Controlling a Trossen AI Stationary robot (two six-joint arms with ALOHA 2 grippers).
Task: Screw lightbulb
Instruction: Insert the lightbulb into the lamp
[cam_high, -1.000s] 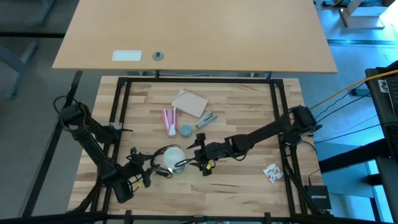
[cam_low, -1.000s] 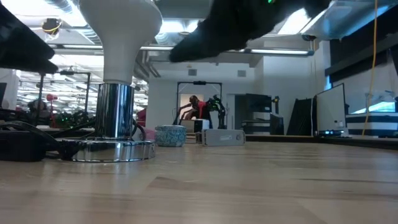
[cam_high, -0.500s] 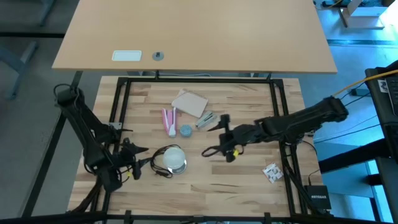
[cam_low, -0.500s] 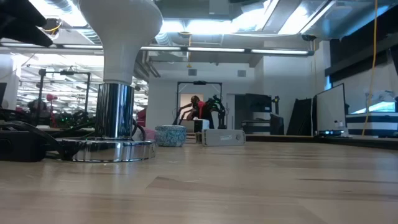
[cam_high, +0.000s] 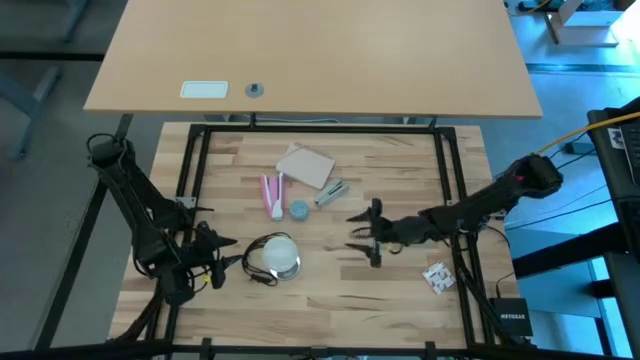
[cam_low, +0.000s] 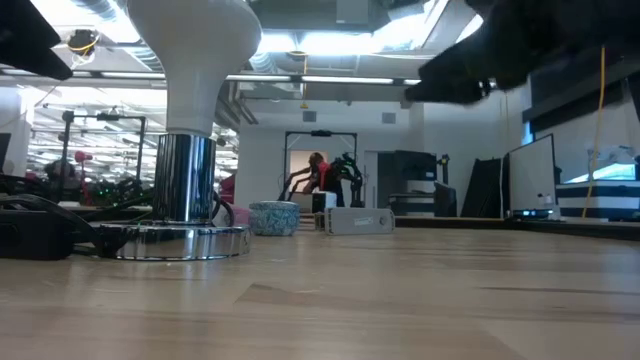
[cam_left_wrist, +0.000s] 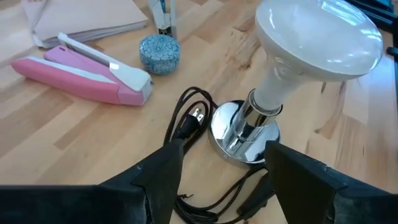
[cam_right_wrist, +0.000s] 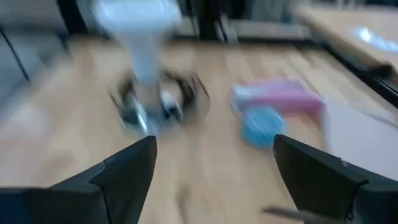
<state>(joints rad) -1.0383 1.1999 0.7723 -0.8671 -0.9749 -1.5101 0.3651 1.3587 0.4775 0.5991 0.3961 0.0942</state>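
Pale white dome-topped lightbulb (cam_high: 281, 249) is standing upright in its round chrome socket base (cam_left_wrist: 242, 132), lower centre of the wooden worktop (cam_high: 400, 290). Left claw (cam_high: 222, 252) is hovering open just left of it; right claw (cam_high: 362, 232) is moving open above the worktop, well right.

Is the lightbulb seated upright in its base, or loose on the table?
Upright, seated: the lightbulb stands dome-up, its neck in the chrome base. Neither hand touches it.

Bare counter (cam_high: 330, 290) lies open at 6 o'clock of the lightbulb (cam_high: 281, 252), whereas its 12 o'clock side is obstructed by the pink case (cam_high: 270, 194), blue cap (cam_high: 299, 210) and black cord (cam_high: 250, 270).
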